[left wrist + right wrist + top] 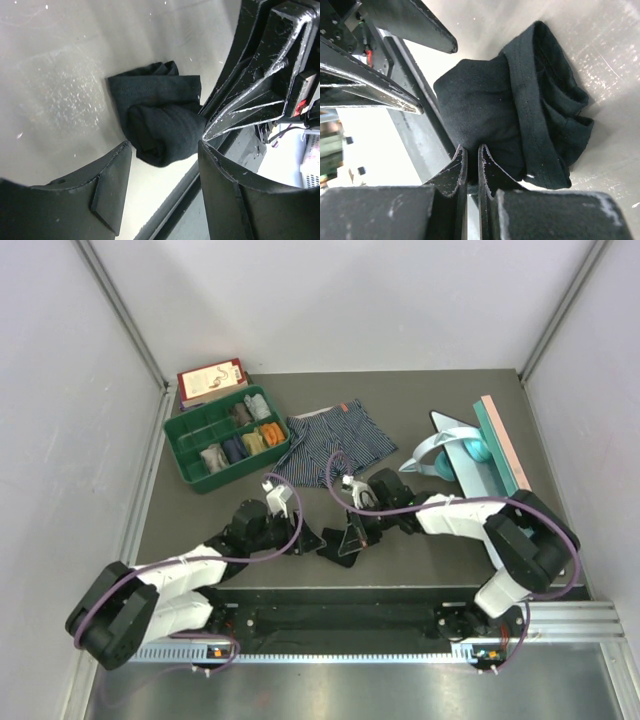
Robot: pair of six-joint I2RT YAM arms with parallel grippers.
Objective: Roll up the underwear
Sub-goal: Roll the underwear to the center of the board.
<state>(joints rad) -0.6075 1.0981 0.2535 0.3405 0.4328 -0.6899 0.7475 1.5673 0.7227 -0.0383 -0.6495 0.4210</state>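
The black underwear (338,548) lies as a partly rolled bundle near the table's front edge, between both grippers. In the left wrist view the black underwear (160,120) shows a thick roll with a flat tail behind it. My left gripper (162,155) is open, its jaws wide apart just short of the roll, empty; in the top view the left gripper (310,540) is left of the bundle. My right gripper (472,156) is shut on a fold of the black underwear (520,100); it also shows in the top view (354,532). The striped underwear (335,445) lies flat farther back.
A green divided tray (180,455) holding several rolled cloths stands at the back left, a red-and-white box (212,378) behind it. A white-blue holder (445,452) and a pink-teal board (497,443) are at the right. A dark rail (175,200) runs along the table's front edge.
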